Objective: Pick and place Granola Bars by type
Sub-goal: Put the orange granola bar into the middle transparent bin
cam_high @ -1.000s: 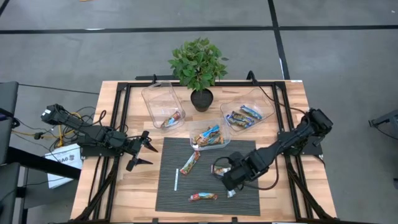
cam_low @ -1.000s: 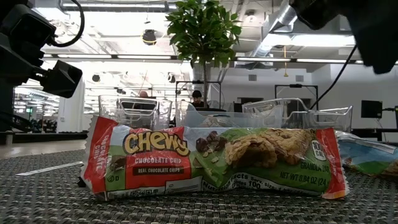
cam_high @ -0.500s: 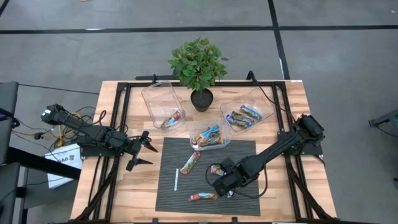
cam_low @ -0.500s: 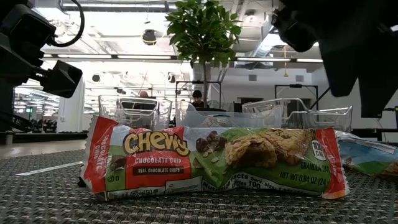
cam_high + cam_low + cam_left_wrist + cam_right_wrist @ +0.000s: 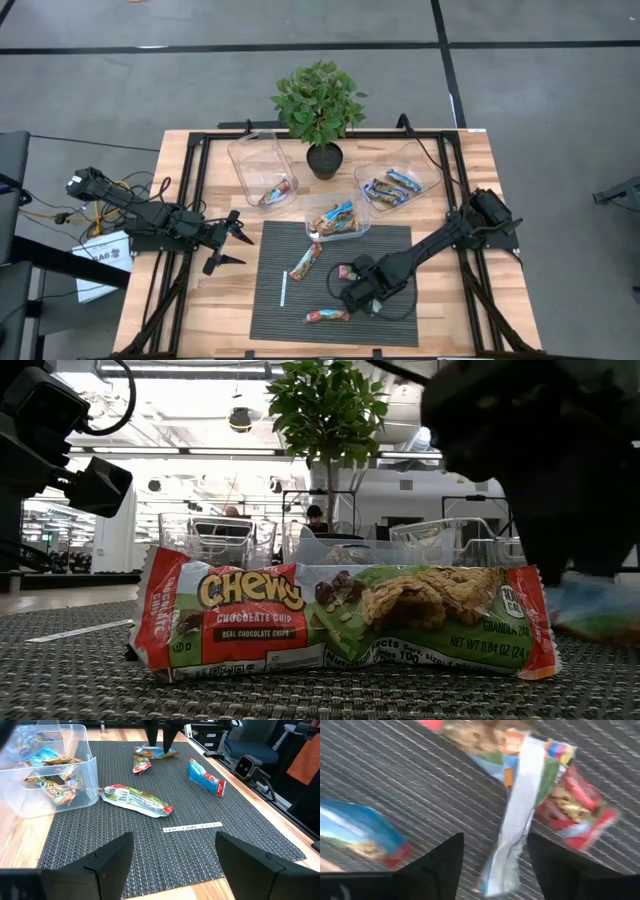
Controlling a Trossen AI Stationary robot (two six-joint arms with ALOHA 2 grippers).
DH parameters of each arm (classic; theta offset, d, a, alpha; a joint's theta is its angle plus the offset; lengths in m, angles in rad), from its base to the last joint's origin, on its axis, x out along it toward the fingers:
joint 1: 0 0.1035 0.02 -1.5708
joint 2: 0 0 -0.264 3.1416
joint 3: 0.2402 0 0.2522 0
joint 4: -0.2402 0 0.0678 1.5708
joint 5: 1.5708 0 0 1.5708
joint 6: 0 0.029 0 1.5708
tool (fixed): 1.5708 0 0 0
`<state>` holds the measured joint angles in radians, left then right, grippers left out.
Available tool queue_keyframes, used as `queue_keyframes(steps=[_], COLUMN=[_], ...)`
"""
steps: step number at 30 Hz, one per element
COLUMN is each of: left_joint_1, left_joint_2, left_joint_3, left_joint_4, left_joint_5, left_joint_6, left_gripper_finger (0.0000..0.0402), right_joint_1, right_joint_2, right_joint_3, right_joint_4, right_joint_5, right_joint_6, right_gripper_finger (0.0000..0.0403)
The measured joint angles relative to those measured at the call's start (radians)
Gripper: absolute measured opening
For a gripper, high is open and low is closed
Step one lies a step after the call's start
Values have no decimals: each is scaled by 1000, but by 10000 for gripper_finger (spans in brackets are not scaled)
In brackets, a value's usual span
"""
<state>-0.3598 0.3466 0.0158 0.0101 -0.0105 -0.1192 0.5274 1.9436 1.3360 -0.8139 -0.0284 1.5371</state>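
Granola Bars, small flat bars in shiny red, green and blue wrappers, are only partly sorted: a few lie loose on the dark ribbed mat, the others already sit in three clear plastic tubs, the left tub, the middle tub and the right tub, at the far side of the wooden table. In the last second the right gripper has swung inward and forward over the mat, and its dark bulk now fills the right of the low view, partly hiding the blue-green bar that shows there. Its fingers stand spread with nothing pinched; in its wrist view a silver-backed bar lies seam-up on the mat between them, a blue bar just beside. That reads as lining up on the next bar, a grasp not yet made. The left gripper has not shifted; it hovers near the table's left edge, fingers wide apart and empty. The red-and-green bar nearest the low camera reads "Chewy", "CHOCOLATE CHIP", "REAL CHOCOLATE CHIPS" and "GRANOLA BARS", with a net weight line that is only partly legible. The thin white stick carries small print that I cannot read.
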Motion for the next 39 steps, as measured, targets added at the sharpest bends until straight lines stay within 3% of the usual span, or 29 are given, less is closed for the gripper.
queue_keyframes(steps=[18,25,39], left_joint_1=[0,0,0], left_joint_2=[0,0,0], left_joint_3=[0,0,0], left_joint_4=[1,0,0], left_joint_5=[-1,-1,-1], left_joint_6=[0,0,0], left_gripper_finger=[274,274,274], right_joint_1=[-13,-19,-21], right_joint_2=[10,9,9], right_joint_3=[1,-48,-49], right_joint_4=[-49,51,58], right_joint_5=[1,-44,-53], right_joint_6=[-26,-26,-53], right_gripper_finger=[128,91,46])
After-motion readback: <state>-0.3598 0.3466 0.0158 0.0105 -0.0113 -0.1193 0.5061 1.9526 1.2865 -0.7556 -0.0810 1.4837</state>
